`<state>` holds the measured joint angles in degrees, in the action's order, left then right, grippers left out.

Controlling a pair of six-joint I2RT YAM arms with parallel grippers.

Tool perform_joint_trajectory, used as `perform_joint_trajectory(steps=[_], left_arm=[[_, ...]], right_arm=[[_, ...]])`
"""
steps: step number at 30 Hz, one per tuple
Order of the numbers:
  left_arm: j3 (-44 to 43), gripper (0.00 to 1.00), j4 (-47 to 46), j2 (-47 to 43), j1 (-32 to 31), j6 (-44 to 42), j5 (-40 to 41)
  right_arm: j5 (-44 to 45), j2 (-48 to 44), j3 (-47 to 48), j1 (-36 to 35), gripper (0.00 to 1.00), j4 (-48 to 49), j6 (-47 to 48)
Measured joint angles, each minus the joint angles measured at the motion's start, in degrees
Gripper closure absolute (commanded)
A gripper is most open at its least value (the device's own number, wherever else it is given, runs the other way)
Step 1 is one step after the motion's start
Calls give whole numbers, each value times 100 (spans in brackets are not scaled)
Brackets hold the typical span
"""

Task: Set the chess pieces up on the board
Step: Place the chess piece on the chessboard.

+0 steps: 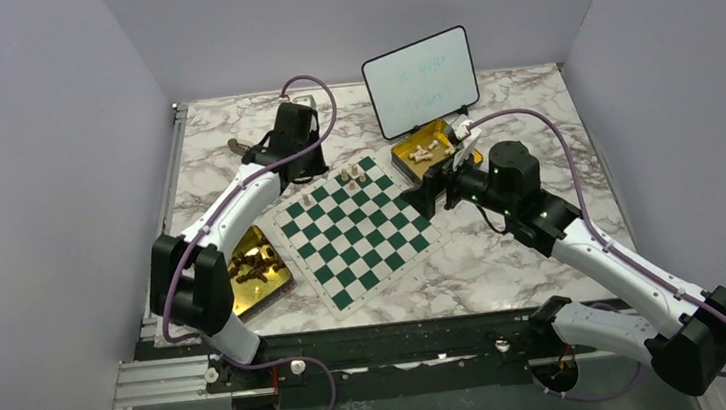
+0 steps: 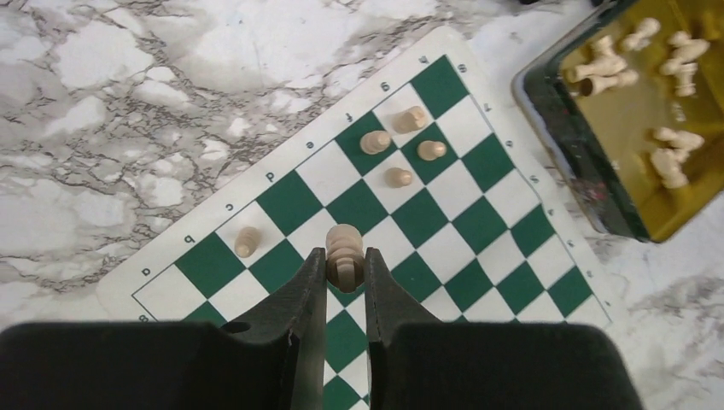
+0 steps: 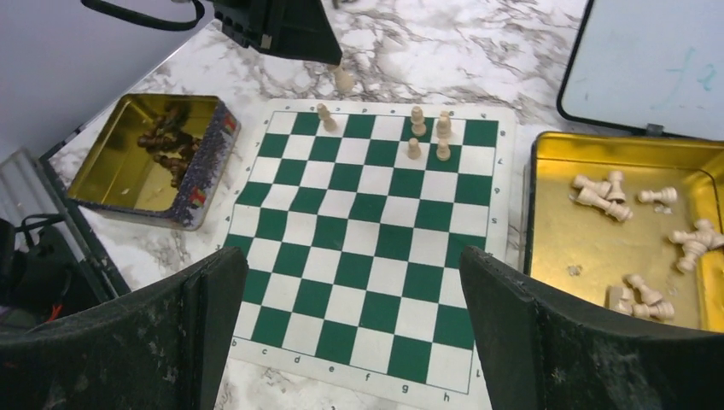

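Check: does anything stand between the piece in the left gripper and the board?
Nothing visible does. The left gripper holds the piece above bare squares of the board; the five standing pieces are apart.

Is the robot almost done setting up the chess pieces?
Not nearly. Five pale pieces stand on the board. The left gripper holds a sixth piece; the right gripper is open, empty. Many unplaced pale pieces lie in one gold tin; dark pieces in the other tin.
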<state>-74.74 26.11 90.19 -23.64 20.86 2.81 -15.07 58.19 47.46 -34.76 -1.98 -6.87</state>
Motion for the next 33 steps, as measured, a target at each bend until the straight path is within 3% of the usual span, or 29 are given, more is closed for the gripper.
perform_joint_trajectory(steps=[12, 33], left_arm=[[-162, 96, 103, 1180, 0, -57, 568], [225, 94, -387, 1399, 70, -55, 643]], right_arm=[[699, -686, -105, -2, 0, -278, -98], [726, -807, -214, -2, 0, -420, -61]])
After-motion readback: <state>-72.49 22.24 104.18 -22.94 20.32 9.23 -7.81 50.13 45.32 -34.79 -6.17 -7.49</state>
